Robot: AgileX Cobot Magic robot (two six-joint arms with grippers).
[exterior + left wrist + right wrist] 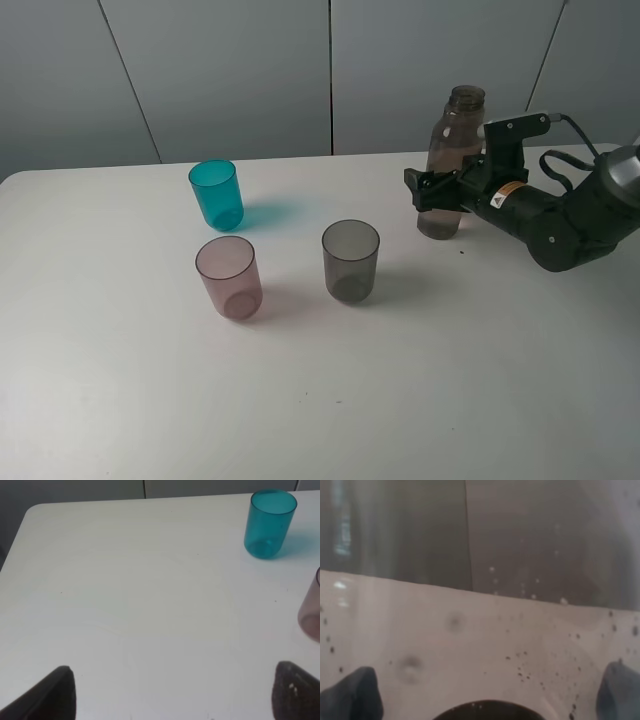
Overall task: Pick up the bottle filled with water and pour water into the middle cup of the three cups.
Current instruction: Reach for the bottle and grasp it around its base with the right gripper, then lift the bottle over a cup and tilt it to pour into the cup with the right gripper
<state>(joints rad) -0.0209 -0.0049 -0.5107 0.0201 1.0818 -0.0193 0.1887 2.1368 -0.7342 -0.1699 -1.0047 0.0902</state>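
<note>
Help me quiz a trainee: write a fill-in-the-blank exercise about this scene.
1. The right gripper flanks the bottle, which stands ___.
2. The tumbler nearest the bottle is the ___ one.
3. Behind the pink tumbler stands the ___ tumbler.
Missing words: upright; smoky grey; teal.

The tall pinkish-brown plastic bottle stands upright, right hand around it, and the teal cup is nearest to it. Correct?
No. The exterior high view shows the smoky grey translucent tumbler, not the teal tumbler, nearest the bottle, which stands upright with the right hand around it.
</note>
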